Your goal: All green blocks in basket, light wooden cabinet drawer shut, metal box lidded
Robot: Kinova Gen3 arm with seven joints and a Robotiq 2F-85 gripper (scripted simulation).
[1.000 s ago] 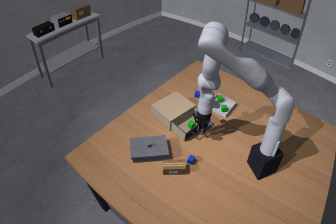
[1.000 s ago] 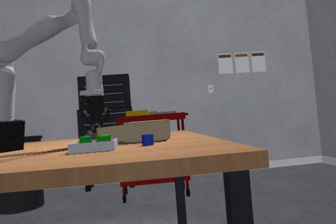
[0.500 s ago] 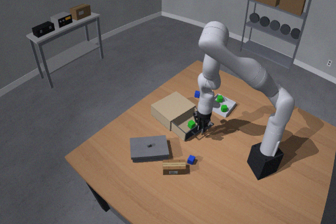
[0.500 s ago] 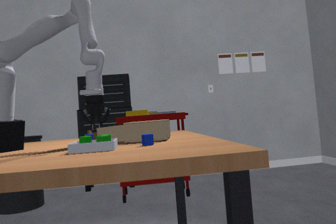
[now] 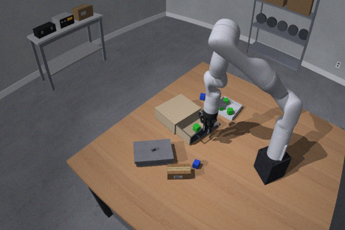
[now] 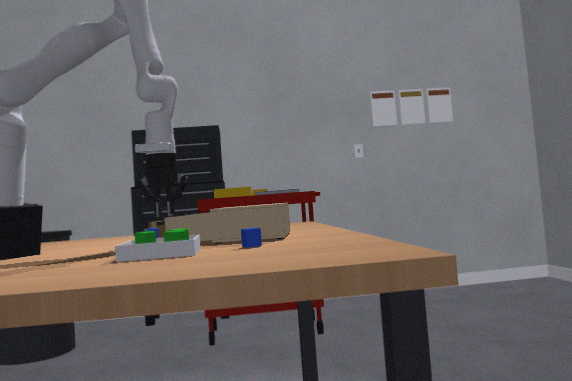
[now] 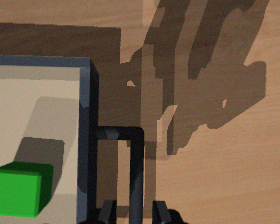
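The gripper [image 5: 208, 130] [image 6: 163, 213] [image 7: 134, 212] has its fingers a little apart, seemingly on either side of the handle [image 7: 136, 172] of the open drawer [image 5: 184, 135] [image 7: 87, 150], and one green block [image 5: 196, 127] [image 7: 16, 192] sits inside that drawer.

The drawer [image 7: 85, 150] fills the 9 o'clock side, its dark-rimmed front wall facing 3 o'clock. Inside, toward 8 o'clock, sits a green block [image 7: 16, 192], with shadow reaching from it toward 1 o'clock. A dark handle [image 7: 136, 170] leaves the front wall toward 3 o'clock, then turns to 6 o'clock, where the gripper [image 7: 134, 212] has its fingertips parted on either side of the bar. Broad shadows cross the wooden table [image 7: 231, 175] from 12 to 2 o'clock.
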